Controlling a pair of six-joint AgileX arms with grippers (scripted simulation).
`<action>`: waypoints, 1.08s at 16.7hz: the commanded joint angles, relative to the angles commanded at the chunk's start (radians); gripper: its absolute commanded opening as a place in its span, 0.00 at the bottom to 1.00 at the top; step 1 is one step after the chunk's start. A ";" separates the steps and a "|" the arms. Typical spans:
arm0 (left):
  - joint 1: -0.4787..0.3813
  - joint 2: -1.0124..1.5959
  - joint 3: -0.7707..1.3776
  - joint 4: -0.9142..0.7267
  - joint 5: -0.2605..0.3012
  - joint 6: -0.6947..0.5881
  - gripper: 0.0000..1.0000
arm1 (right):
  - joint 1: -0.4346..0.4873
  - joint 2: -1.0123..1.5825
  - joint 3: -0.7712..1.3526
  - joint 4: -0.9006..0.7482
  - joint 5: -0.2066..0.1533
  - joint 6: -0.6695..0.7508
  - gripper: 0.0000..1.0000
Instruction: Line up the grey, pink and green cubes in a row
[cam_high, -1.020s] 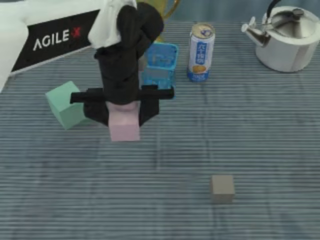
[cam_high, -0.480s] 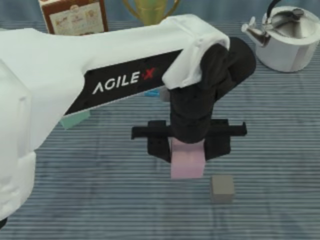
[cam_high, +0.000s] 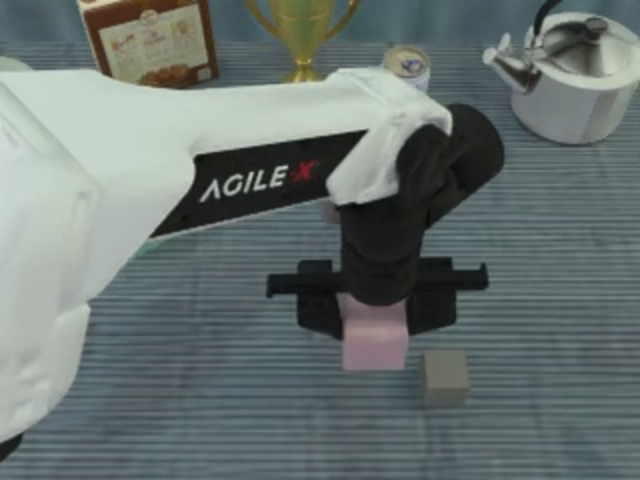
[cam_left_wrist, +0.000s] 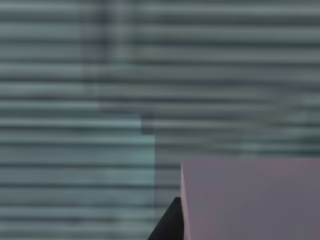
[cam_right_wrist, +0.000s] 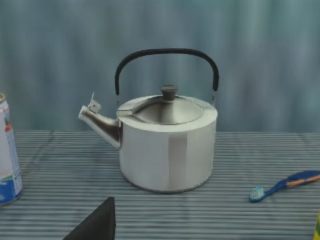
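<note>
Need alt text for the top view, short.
The left arm reaches across the striped table from the left, its gripper holding the pink cube just left of the grey cube. Along the far edge stand a box, trophy, can and kettle.

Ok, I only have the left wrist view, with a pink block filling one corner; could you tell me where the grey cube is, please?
Observer: From above, the grey cube sits just right of the pink cube, with a narrow gap between them.
Operator: Thanks. What is holding the pink one?
Observer: The left gripper, jaws on either side of it.
Operator: And the right arm?
Observer: Outside the top view; its wrist camera faces a kettle.
</note>
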 joint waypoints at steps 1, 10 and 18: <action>-0.001 0.010 -0.029 0.040 0.000 0.000 0.00 | 0.000 0.000 0.000 0.000 0.000 0.000 1.00; -0.006 0.035 -0.102 0.136 0.000 -0.001 0.15 | 0.000 0.000 0.000 0.000 0.000 0.000 1.00; -0.006 0.035 -0.102 0.136 0.000 -0.001 0.75 | 0.000 0.000 0.000 0.000 0.000 0.000 1.00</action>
